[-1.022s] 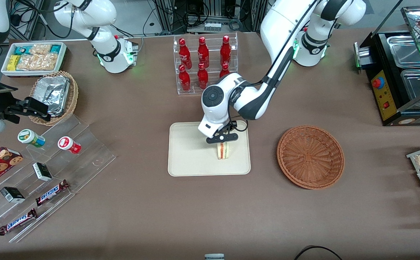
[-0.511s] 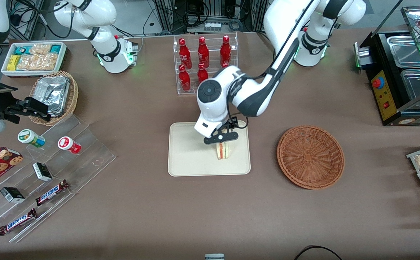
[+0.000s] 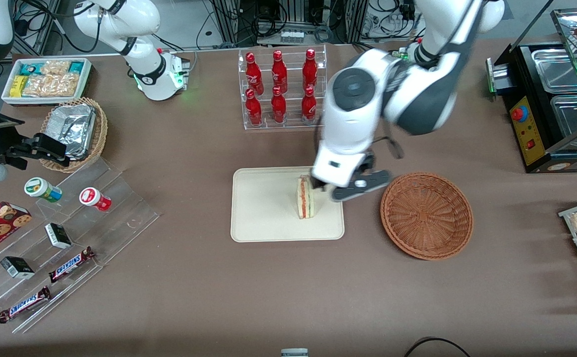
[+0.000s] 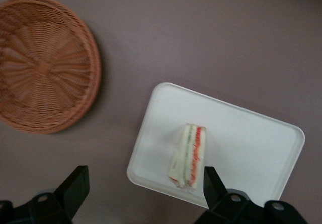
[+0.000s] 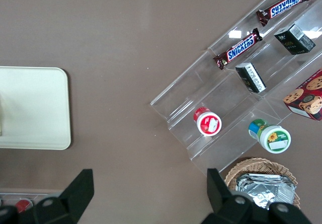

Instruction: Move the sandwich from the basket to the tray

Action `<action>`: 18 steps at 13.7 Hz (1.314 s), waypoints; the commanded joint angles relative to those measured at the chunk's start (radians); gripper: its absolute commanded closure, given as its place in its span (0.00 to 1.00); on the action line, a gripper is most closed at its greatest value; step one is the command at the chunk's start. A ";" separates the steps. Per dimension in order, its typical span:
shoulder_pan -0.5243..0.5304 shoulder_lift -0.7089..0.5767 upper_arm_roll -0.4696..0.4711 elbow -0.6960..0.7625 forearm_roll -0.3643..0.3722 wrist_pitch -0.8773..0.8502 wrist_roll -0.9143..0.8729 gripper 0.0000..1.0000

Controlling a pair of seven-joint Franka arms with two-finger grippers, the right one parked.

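Since the sandwich [image 3: 304,197] stands on edge on the tray [image 3: 259,218], near the rim toward the empty basket [image 3: 426,215], a knock could topple it. Raised beside it, the gripper [image 3: 349,189] hangs open, holding nothing.

**Sandwich on tray, basket apart**

The sandwich [image 3: 304,197] is set on the tray [image 3: 263,213], at its edge nearest the basket [image 3: 426,215]. The basket lies beside the tray, toward the working arm's end. The gripper [image 3: 353,187], fingers spread, is held above the gap between them.
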 commanded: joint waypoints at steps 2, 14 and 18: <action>0.134 -0.109 -0.009 -0.027 -0.004 -0.123 0.088 0.00; 0.443 -0.347 -0.009 -0.199 -0.015 -0.318 0.729 0.00; 0.498 -0.440 -0.007 -0.328 -0.019 -0.283 0.832 0.00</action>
